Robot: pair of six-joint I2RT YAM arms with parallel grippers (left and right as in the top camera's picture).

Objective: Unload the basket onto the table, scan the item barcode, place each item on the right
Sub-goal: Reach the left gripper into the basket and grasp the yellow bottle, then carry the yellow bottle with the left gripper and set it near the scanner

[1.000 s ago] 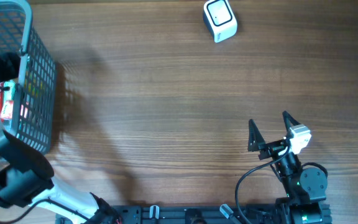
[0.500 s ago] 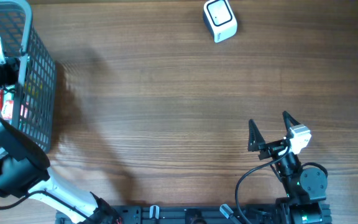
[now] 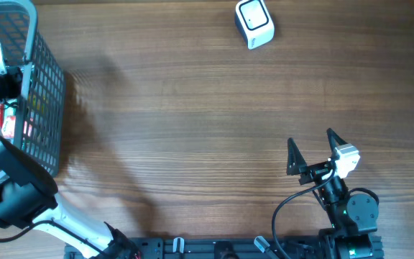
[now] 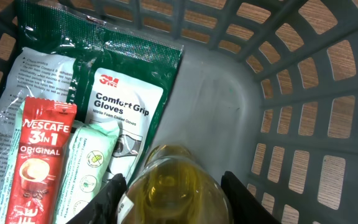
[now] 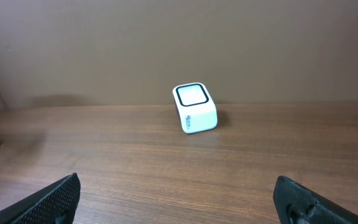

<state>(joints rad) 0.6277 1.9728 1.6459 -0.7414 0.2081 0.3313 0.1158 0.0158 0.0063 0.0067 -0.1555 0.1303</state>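
Yellow liquid shows through a clear bottle (image 4: 176, 186) that sits low in my left wrist view, down in the grey mesh basket (image 4: 316, 93). Its rounded end points toward the far basket wall, and its long axis seems to run back toward the camera. The lower edge cuts it off, so I see no cap, label or barcode on it. The left gripper (image 4: 173, 182) has its black fingers against both sides of the bottle, closed on it.

Beside the bottle lies a green-edged packet (image 4: 126, 102) reading "3M Comfort Grip Gloves". I read "NESCAFE 3in1 ORIGINAL" on the red sachet (image 4: 42, 155). A pale green sachet (image 4: 92, 168) and a grey-white packet (image 4: 27, 81) carry print too small for me to read.

From overhead, the basket stands at the table's (image 3: 192, 108) left edge, and the arm hides most of what is inside. The white scanner (image 3: 254, 23) stands at the far side, well apart. The right gripper (image 3: 311, 138) hangs near me with its jaws spread wide, holding nothing
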